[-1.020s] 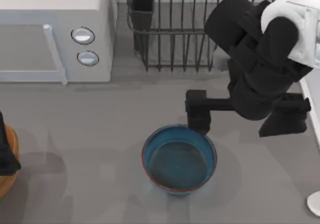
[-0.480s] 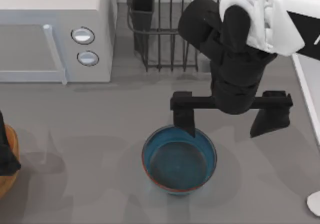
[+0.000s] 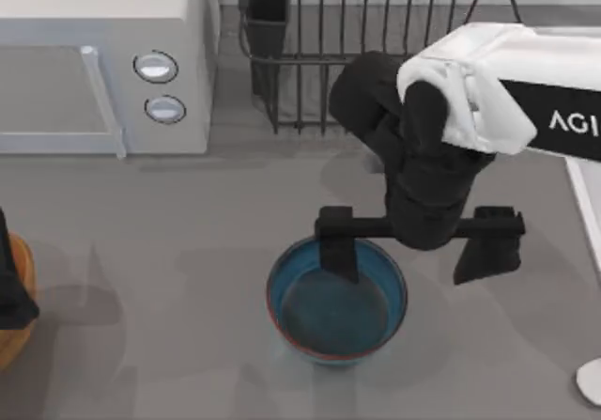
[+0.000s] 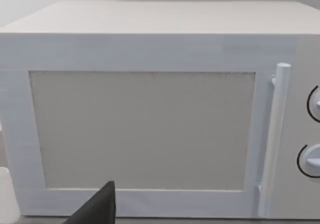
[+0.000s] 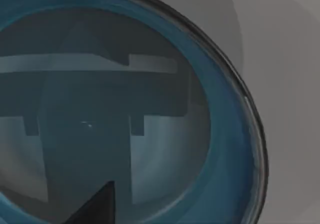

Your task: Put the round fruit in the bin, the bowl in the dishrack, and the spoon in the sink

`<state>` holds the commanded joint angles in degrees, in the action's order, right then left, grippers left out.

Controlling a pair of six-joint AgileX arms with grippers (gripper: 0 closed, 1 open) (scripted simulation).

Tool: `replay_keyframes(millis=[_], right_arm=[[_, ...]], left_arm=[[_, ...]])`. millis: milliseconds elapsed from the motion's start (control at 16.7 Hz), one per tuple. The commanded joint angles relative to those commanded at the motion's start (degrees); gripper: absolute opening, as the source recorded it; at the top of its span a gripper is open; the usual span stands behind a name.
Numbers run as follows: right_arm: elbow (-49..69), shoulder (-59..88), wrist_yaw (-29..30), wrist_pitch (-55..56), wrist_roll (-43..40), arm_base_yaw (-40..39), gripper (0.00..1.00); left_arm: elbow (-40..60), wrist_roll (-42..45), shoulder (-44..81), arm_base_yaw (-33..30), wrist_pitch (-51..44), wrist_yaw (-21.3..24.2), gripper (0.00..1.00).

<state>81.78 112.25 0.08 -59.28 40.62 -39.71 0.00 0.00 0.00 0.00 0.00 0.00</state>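
The table (image 3: 169,251) is seen from above as a grey surface. The microwave (image 3: 103,63) stands at 10 o'clock on it, with two round knobs on its face; its door and handle are also seen close up in the left wrist view. The dishrack (image 3: 376,54), of black upright bars, is placed at 12 o'clock, with a black utensil cup at its left corner. A strip of the sink (image 3: 587,213) rim is seen at 3 o'clock, at the table's right edge. The right arm reaches in from the right, above the table's middle. The bowl (image 3: 336,298) sits upright on the table at about 6 o'clock, well apart from the dishrack. The right claw (image 3: 416,251) is held wide over the bowl's 1 o'clock rim: one finger is lowered inside the rim at 12 o'clock, the other hangs outside the bowl at 2 o'clock. The bowl's blue inside is seen from near in the right wrist view. A part of the bin (image 3: 14,317) is seen at 8 o'clock, with the left arm parked over it; whether the left claw is wide or narrow cannot be told. The white end of the spoon (image 3: 592,381) lies at 4 o'clock.
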Motion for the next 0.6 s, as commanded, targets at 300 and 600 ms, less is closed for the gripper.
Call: replay_keyframes(millis=[300, 600], right_arm=[[-6.5, 2.7, 0.0, 9.0, 0.2, -0.2, 1.0], [-6.6, 2.7, 0.0, 9.1, 0.2, -0.2, 0.92]], left_arm=[[0.0, 0.0, 0.0, 0.0, 0.0, 0.0, 1.0], [0.0, 0.0, 0.0, 0.0, 0.0, 0.0, 1.0]])
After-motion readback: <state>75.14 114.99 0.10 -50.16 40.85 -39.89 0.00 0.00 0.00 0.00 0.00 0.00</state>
